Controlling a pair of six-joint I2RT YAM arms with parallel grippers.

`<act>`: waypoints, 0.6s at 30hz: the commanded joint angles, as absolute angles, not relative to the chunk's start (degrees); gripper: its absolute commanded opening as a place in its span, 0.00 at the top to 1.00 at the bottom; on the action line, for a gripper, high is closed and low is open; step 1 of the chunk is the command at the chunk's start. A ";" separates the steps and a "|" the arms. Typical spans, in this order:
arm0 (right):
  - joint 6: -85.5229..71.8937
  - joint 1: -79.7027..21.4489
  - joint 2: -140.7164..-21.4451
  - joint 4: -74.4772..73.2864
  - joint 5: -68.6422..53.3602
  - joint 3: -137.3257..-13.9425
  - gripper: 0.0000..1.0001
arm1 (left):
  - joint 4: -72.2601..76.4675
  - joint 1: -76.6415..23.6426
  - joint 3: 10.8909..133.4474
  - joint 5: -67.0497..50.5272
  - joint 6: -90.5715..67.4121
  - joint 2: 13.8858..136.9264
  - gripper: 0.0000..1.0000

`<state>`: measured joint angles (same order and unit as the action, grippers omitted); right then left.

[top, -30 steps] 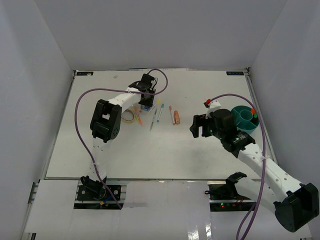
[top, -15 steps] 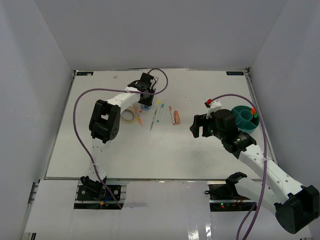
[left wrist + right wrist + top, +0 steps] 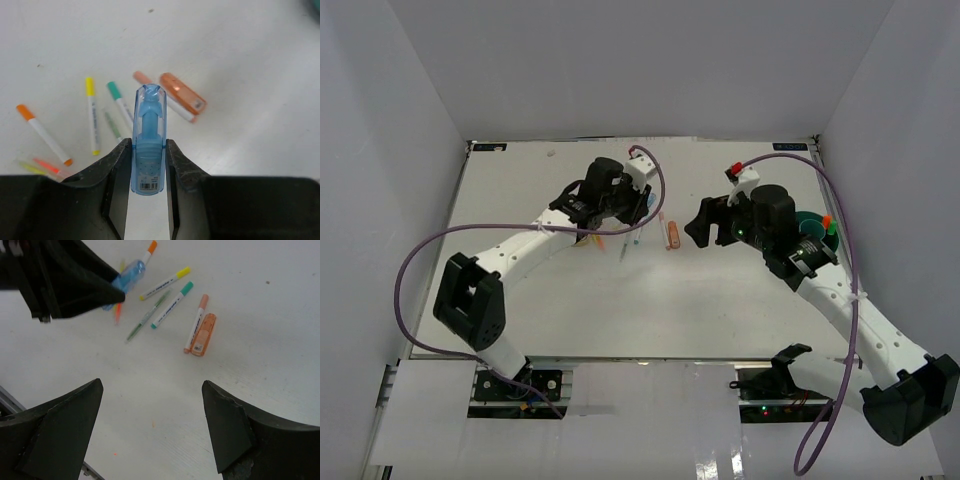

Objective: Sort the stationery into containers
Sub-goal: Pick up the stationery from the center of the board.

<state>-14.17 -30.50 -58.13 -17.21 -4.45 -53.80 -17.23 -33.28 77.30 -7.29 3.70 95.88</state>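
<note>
Stationery (image 3: 638,236): a loose fan of slim pens plus one stubby highlighter, lying flat on the matte white counter (image 3: 520,290) between the two arms.
Left claw (image 3: 148,167): black, blocky, smooth-faced fingers pressed against both sides of the light blue highlighter (image 3: 148,142), holding it above the pens.
Light blue highlighter: short, translucent plastic body with a rounded clear cap pointing away from the wrist and a small barcode label at the near end.
Orange-capped pen (image 3: 44,135): thin white barrel with orange at both ends, at the left of the fan.
Yellow-capped pen (image 3: 91,116): thin white barrel with yellow at both ends.
Thin green pencil (image 3: 112,125): the slimmest piece, lying between the yellow and green pens.
Green-capped pen (image 3: 119,102): white barrel with a teal-green cap.
Salmon pen (image 3: 167,98): pale pink cap on a white barrel, touching the stubby piece along its side.
Stubby salmon highlighter (image 3: 182,93): flat-sided, orange-pink, with a pale label at one end.
Right claw (image 3: 150,427): dark wedge-shaped fingers spread wide with nothing between them, over bare counter near the salmon pair.
Teal cup (image 3: 818,220): round glossy plastic at the right side of the counter, mostly hidden behind the right arm (image 3: 840,300).
</note>
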 commanded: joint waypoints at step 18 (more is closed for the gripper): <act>-19.42 -30.59 -68.29 -17.05 -15.64 -66.62 0.19 | 4.04 -42.98 61.09 -20.48 10.63 77.96 0.80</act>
<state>-18.20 -30.50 -67.94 -18.26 -13.67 -64.42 0.12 -42.35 62.02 -18.20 9.43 81.54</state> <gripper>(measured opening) 0.821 0.388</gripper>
